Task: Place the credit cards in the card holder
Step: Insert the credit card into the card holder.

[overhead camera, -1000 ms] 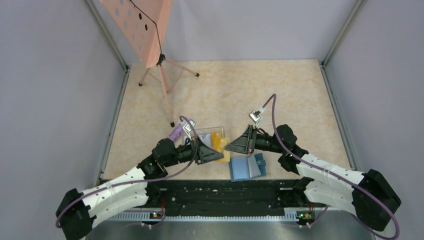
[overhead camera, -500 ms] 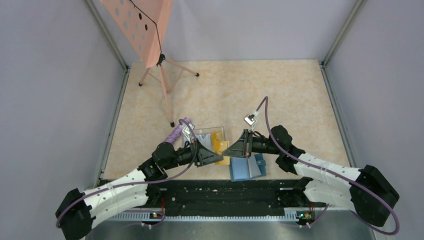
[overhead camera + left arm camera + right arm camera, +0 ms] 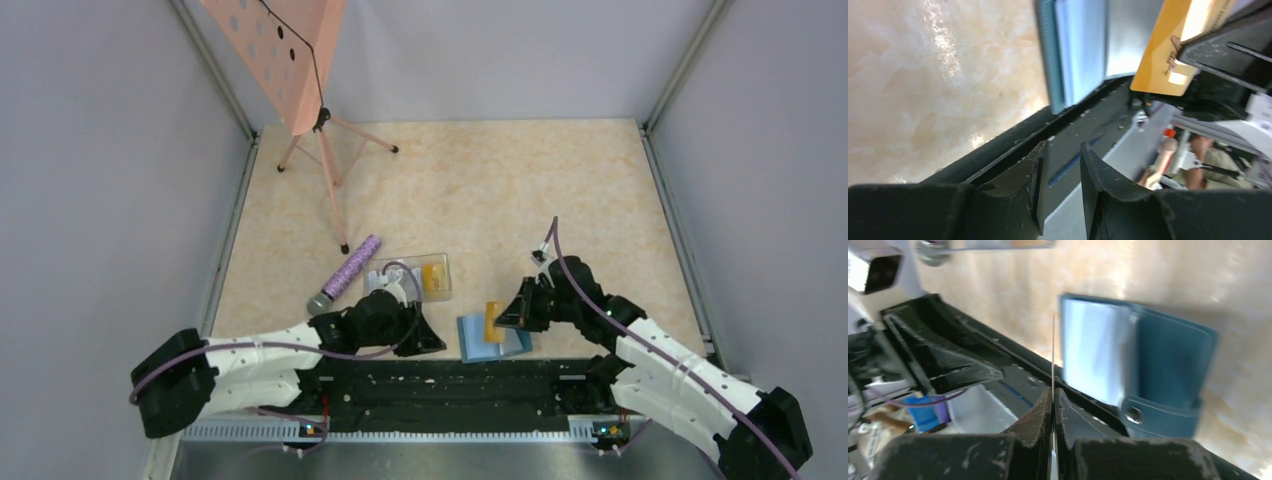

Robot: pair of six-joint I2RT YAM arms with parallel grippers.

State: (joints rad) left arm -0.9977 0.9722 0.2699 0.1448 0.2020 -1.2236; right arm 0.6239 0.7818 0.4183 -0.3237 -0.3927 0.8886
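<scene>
The teal card holder (image 3: 482, 341) lies open at the table's front edge, light blue inside up. My right gripper (image 3: 503, 319) is shut on a gold-brown credit card (image 3: 493, 320) and holds it on edge just above the holder. In the right wrist view the card (image 3: 1053, 352) shows edge-on between the shut fingers, with the holder (image 3: 1168, 360) and its snap tab beyond. My left gripper (image 3: 432, 340) is open and empty, low at the front edge left of the holder. In the left wrist view (image 3: 1063, 150) it faces the holder (image 3: 1080, 50) and the card (image 3: 1168, 55). More cards lie in a clear tray (image 3: 442, 264).
A purple cylinder (image 3: 346, 270) lies left of the tray. A pink music stand (image 3: 290, 60) stands at the back left on tripod legs. The black rail (image 3: 440, 385) runs along the near edge. Grey walls enclose the table.
The two grippers were together over a card near the tray. The right gripper has carried the card right and nearer, over the holder. The left arm has drawn back low to the front edge.
</scene>
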